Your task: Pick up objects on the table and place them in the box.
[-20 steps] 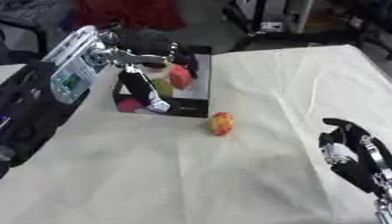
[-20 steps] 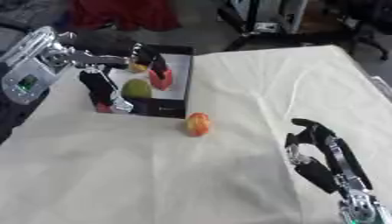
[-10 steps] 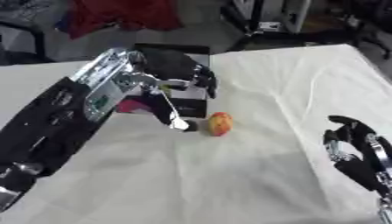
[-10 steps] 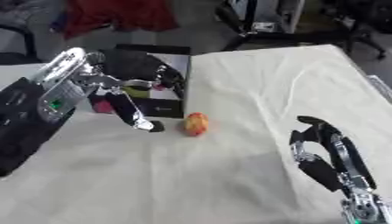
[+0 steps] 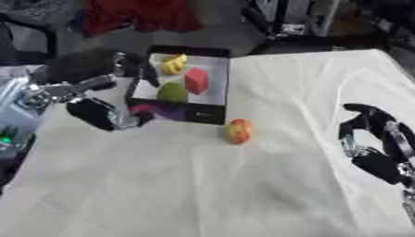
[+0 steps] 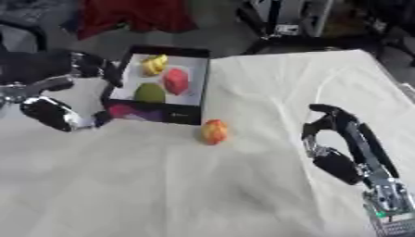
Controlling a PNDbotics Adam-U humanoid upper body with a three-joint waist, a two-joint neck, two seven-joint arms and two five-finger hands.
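Note:
A black box [image 5: 200, 113] with a white inside stands at the far left of the table. In it lie a yellow piece [image 5: 172, 64], a red block [image 5: 196, 80] and a green round thing [image 5: 172, 91]. An orange-red fruit [image 5: 238, 131] lies on the cloth just in front of the box's right corner. My left hand [image 5: 96, 112] hovers left of the box, fingers relaxed and holding nothing. At the right edge my right hand [image 6: 336, 139] is rising in the air, fingers loosely curved and empty, well apart from the fruit.
A cream cloth [image 5: 203, 185] covers the table. Beyond the far edge lie a red cloth [image 5: 138, 14] and dark equipment frames [image 5: 284, 23]. My left forearm [image 5: 16, 111] fills the left border.
My left hand has drawn back from over the box and near the fruit to the box's left side, uncovering the contents. The fruit stays put and the right hand has risen a little; the picture has shifted a little.

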